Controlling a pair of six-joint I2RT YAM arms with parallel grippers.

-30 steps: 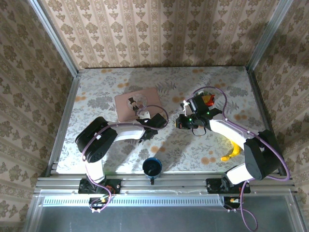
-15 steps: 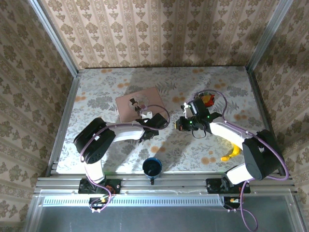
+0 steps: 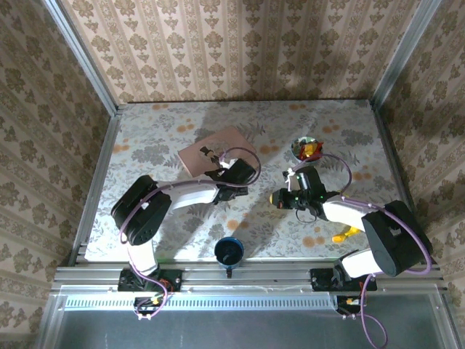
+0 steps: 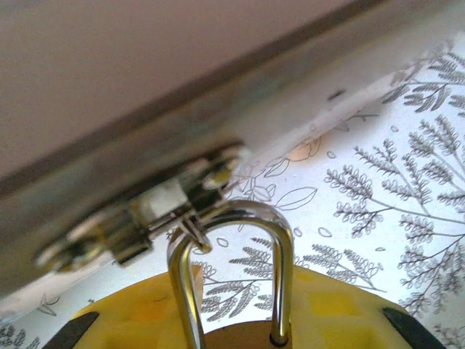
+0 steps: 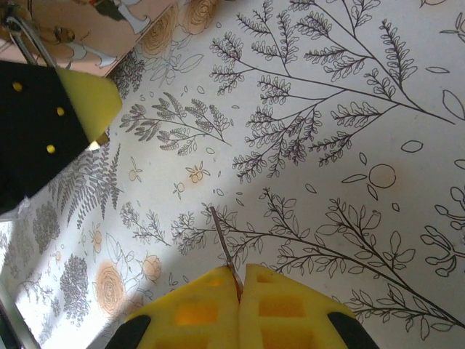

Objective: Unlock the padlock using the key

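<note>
Pink box (image 3: 211, 149): it has swung round since a second ago and now lies skewed on the desk (image 3: 145, 131), its near corner pulled to the right; I take that as the lock dragging it by the hasp (image 4: 156, 218)
Left hand (image 3: 238, 174): it has slid right and a little further from me, and it is clenched on the padlock (image 4: 283, 283), yellow pads on both sides of the brown body
Padlock: at the box's near edge, shackle closed and threaded through the hasp ring; the keyhole is hidden from me
Gap between hands: the two are near each other but apart, nothing touching yet
Right hand (image 3: 285, 198): it has dropped back towards my side of the desk, uncovering the red-and-yellow toy (image 3: 309, 149) behind it, and it grips the key (image 5: 224, 247) tight
Key: thin blade poking out between the pads, aimed roughly at the left hand
Meaning: the lock now sits further round to the right; insertion is not started, and I'd line up the blade next
</note>
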